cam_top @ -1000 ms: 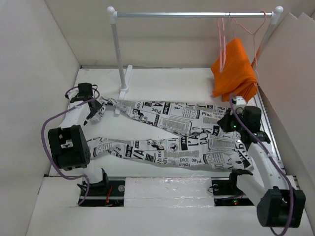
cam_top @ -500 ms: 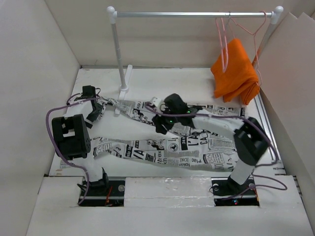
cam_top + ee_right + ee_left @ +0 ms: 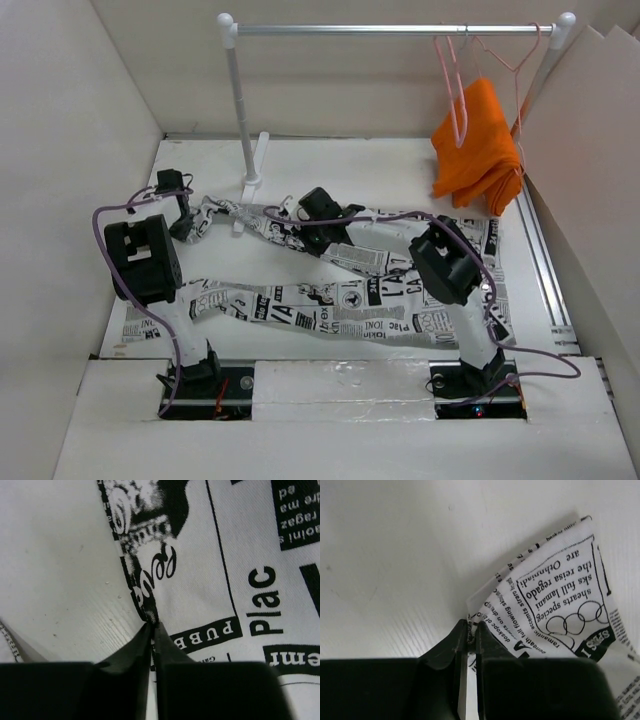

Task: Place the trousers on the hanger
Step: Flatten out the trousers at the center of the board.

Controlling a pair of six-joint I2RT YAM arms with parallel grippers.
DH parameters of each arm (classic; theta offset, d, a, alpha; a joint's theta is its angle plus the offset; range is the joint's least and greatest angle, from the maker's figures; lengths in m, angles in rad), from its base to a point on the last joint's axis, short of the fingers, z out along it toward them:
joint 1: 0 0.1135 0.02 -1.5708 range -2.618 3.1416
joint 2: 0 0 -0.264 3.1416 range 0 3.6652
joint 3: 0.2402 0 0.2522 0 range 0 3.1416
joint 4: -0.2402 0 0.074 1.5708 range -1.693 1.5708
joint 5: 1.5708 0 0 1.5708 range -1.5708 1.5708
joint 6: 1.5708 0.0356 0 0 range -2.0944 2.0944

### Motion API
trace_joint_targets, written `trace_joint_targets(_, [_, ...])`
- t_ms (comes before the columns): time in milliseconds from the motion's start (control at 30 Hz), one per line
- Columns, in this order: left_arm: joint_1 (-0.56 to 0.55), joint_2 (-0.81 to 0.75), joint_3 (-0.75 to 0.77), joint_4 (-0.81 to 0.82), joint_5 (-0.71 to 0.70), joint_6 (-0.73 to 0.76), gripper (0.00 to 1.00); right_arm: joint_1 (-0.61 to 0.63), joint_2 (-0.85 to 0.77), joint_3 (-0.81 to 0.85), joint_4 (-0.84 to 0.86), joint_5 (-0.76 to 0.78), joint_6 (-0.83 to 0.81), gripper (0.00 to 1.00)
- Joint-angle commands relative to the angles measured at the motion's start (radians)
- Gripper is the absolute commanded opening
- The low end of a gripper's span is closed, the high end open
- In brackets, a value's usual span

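1. The left gripper (image 3: pixel 468 630) is clenched on the trousers (image 3: pixel 555 590). Its dark, wedge-shaped fingers pinch a thin cuff edge of the woven white cloth, which is printed with black lettering and linked rings.
2. The right gripper (image 3: pixel 151 626) is also closed tight on an edge of the printed fabric, partway along the farther leg.
3. The trousers lie flat on the matte white table (image 3: pixel 350 165), with both legs reaching left and the waist at the right.
4. The hanger (image 3: pixel 453 90), a thin pale pink triangle with a slim hook, hangs from the metal rail (image 3: pixel 390 30) at the far right, well apart from the trousers.
5. Just beside it hang a redder thin hanger (image 3: pixel 516 75) and a soft, folded orange cloth (image 3: pixel 478 150).
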Motion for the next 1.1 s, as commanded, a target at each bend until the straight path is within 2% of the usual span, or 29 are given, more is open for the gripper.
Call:
trace_joint_targets(0, [0.03, 0.035, 0.036, -0.004, -0.017, 0.033, 0.0, -0.006, -0.014, -0.053, 0.022, 0.078, 0.039, 0.0])
trace_joint_targets(100, [0.03, 0.022, 0.103, -0.02, -0.055, 0.066, 0.0, -0.006, -0.096, -0.177, 0.108, 0.053, 0.04, 0.0])
trace_joint_targets(267, [0.03, -0.043, 0.199, -0.01, -0.117, 0.137, 0.0, 0.004, -0.265, -0.332, 0.107, -0.016, 0.005, 0.0])
trace_joint_targets(467, [0.04, -0.035, 0.298, -0.056, -0.181, 0.178, 0.0, 0.033, -0.328, -0.394, 0.071, -0.036, -0.017, 0.0])
trace_joint_targets(567, [0.064, -0.06, 0.294, -0.085, -0.192, 0.137, 0.0, 0.033, -0.359, -0.409, 0.06, -0.013, -0.004, 0.0])
trace_joint_targets(733, [0.132, -0.191, 0.191, 0.049, -0.017, 0.151, 0.0, 0.033, -0.432, -0.434, 0.068, -0.036, -0.018, 0.0])
trace_joint_targets(767, [0.132, -0.199, 0.167, 0.103, 0.007, 0.18, 0.02, 0.033, -0.436, -0.438, 0.071, -0.049, -0.017, 0.0])
trace_joint_targets(800, [0.132, -0.199, 0.141, 0.097, 0.026, 0.186, 0.13, 0.033, -0.433, -0.445, 0.073, -0.065, -0.017, 0.0])
trace_joint_targets(833, [0.132, -0.173, 0.137, 0.07, 0.02, 0.185, 0.38, 0.046, -0.426, -0.448, 0.074, -0.063, -0.017, 0.0])
trace_joint_targets(900, [0.141, -0.13, 0.133, -0.044, 0.009, 0.156, 0.54, 0.057, -0.41, -0.455, 0.07, -0.06, -0.023, 0.0])
trace_joint_targets(933, [0.141, -0.109, 0.128, -0.073, -0.002, 0.151, 0.59, 0.057, -0.397, -0.455, 0.068, -0.062, -0.023, 0.0])
trace_joint_targets(1067, [0.127, -0.202, 0.02, -0.015, -0.017, 0.186, 0.62, 0.067, -0.38, -0.455, 0.08, -0.062, -0.024, 0.0])
